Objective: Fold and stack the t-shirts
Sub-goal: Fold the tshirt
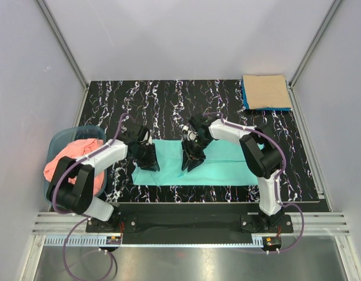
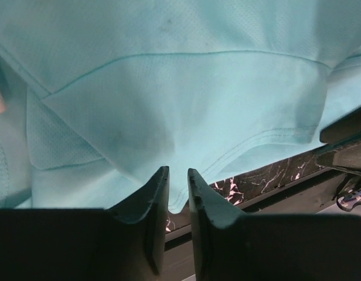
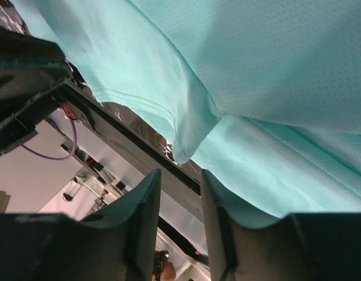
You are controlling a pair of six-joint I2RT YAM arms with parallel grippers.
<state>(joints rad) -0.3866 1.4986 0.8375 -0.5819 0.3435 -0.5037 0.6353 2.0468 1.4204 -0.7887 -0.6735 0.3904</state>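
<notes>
Enclosed by pale walls and aluminium rails, a black, white-veined worktop (image 1: 169, 96) is seen from above. A turquoise-green t-shirt (image 1: 227, 167) is laid out flat across its near middle, stretched from left to right.

The left gripper (image 1: 146, 157) is lowered over the left end of this shirt. In the left wrist view its fingers (image 2: 157, 205) are held only narrowly apart, and a fold of the hem lies just beyond the slit, with marbled surface showing below it. No cloth is seen clamped between them.

The right gripper (image 1: 191, 158) is placed over the middle of the same shirt. Its fingers (image 3: 142, 211) are spread a little wider, and a corner of hemmed cloth is seen just beyond the gap, not inside it.

At the far right corner a folded tan-beige t-shirt (image 1: 265, 91) is stacked on a blue t-shirt (image 1: 268, 109). At the left edge a salmon pink t-shirt (image 1: 69, 155) is heaped in a blue-grey basket (image 1: 60, 137).
</notes>
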